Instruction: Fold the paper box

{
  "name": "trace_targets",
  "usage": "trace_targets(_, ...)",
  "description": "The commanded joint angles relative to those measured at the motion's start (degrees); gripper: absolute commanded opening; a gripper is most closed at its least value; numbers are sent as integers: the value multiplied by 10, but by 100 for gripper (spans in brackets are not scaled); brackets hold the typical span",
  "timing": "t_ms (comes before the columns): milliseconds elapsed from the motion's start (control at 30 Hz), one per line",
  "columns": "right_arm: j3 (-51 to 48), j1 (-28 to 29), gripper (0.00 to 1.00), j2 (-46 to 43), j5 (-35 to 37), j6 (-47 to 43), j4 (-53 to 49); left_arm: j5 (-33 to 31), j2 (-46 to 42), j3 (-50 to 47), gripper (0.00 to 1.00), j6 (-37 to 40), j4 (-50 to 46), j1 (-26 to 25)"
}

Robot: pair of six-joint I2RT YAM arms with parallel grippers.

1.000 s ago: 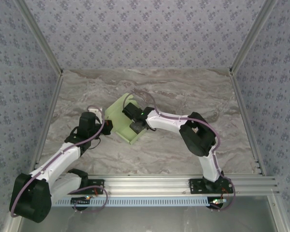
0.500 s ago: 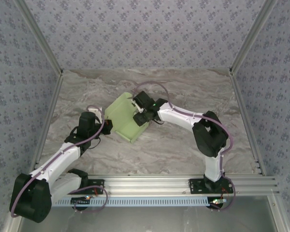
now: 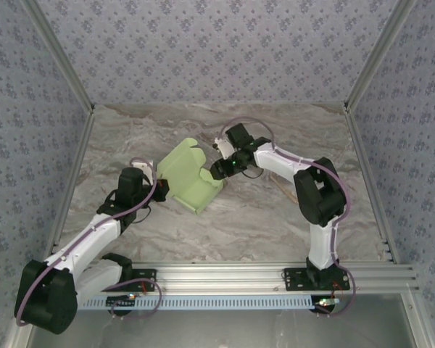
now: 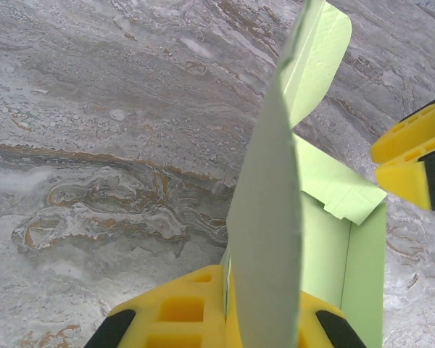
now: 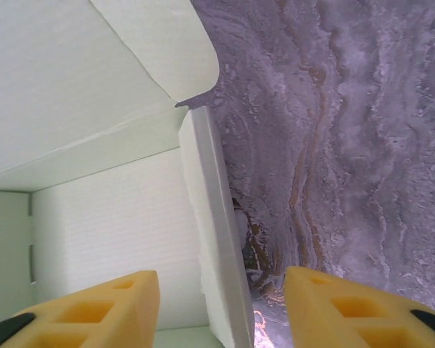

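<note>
here the left gripper (image 4: 264,322) is clamped on 1 upright panel of the paper box (image 3: 187,181), pinning it near the middle of the marbled table (image 3: 290,225). the right gripper (image 5: 221,308) has its jaws spread, straddling a side wall with a gap on either side. the step in hand looks like raising and closing the walls. next probably calls for pressing that wall inward while the left holds firm. the pale lime-green card is half-formed, with 1 rounded flap raised.

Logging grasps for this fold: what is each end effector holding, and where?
Left end effector pinches the paper box by the edge of an upright panel. Right end effector is open, straddling a side wall, holding nothing.
</note>
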Motion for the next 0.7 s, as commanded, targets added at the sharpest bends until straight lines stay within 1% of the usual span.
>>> trace_targets(0, 0, -25, 45, 19, -99, 8, 0, 10, -7, 4, 4, -1, 13, 3)
trace_targets(100, 1, -37, 41, 30, -124, 17, -1, 10, -6, 4, 4, -2, 14, 3)
trace_targets(200, 0, -46, 38, 43, -147, 29, 7, 10, -7, 3, 4, -2, 14, 3)
trace_targets(400, 1, -52, 33, 63, -179, 44, 24, 9, -8, 2, 3, -2, 13, 3)
trace_targets(667, -11, -51, 24, 73, -195, 52, 41, 9, -9, 1, 3, -2, 13, 3)
